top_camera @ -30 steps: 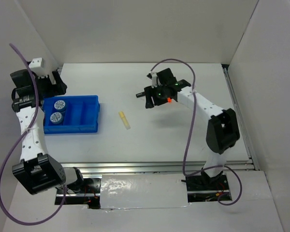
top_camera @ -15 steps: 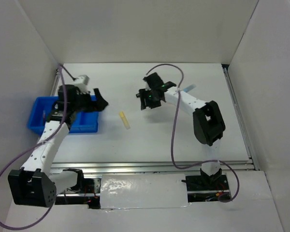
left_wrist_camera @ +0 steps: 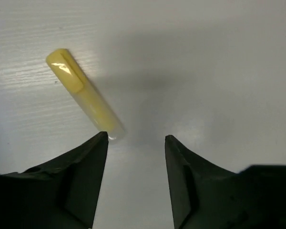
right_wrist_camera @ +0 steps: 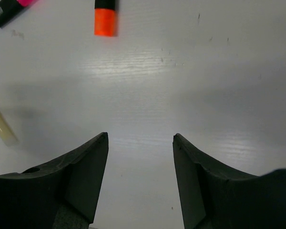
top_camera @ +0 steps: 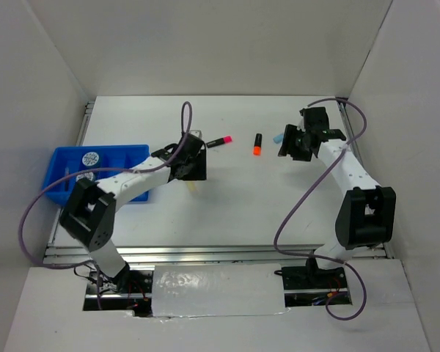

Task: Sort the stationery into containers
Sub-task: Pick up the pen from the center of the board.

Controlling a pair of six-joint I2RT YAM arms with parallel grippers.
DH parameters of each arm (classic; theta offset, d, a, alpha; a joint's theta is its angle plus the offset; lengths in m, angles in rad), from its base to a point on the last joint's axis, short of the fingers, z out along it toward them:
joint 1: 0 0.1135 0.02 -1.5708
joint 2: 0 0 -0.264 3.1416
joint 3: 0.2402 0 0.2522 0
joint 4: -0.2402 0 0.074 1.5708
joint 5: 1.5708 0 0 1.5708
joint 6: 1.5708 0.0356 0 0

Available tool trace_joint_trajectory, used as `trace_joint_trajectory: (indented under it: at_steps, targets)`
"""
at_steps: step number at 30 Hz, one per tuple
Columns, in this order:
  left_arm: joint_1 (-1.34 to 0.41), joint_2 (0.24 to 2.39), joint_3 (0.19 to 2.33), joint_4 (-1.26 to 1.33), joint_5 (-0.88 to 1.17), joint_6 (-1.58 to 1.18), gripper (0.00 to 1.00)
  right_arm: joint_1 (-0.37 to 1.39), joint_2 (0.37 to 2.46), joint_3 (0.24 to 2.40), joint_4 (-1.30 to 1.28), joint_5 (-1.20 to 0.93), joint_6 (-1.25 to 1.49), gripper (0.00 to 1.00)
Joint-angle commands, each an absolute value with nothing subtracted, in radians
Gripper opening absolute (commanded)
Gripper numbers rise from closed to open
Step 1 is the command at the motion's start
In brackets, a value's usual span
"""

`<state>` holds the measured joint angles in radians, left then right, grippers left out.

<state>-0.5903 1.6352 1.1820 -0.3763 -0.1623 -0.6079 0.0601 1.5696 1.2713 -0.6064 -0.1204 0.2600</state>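
A pale yellow marker (left_wrist_camera: 83, 98) lies flat on the white table, its near end just beside the left fingertip of my left gripper (left_wrist_camera: 136, 138). That gripper is open, with only bare table between its fingers. From above, the left gripper (top_camera: 193, 174) covers most of the yellow marker (top_camera: 195, 188). A pink marker (top_camera: 218, 141) and an orange-black marker (top_camera: 257, 144) lie further back. My right gripper (top_camera: 288, 145) hovers open and empty beside a light blue marker (top_camera: 277, 136). The orange-black marker (right_wrist_camera: 105, 16) lies ahead of the right gripper (right_wrist_camera: 140, 136). The blue tray (top_camera: 132, 155) holds a blue-white roll (top_camera: 92, 157).
White walls close in the table on the left, back and right. The left arm stretches from the near left across the tray's front edge. A purple cable loops above each arm. The pink marker (right_wrist_camera: 9, 9) and yellow marker (right_wrist_camera: 2, 126) show at the right wrist view's left edge.
My left arm swung from the tray to the yellow marker and its jaws narrowed. My right arm moved right toward the back corner, uncovering the pink and orange-black markers.
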Motion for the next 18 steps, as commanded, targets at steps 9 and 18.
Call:
trace_joint_trajectory:
  at_steps: [9, 18]
  targets:
    - [-0.569, 1.805, 1.301, -0.514, -0.357, -0.750, 0.81, 0.049, 1.465, 1.233, -0.604, -0.138, 0.235, 0.64]
    - [-0.565, 1.878, 1.281, -0.474, -0.313, -0.738, 0.76, 0.049, 1.491, 1.253, -0.609, -0.158, 0.235, 0.63]
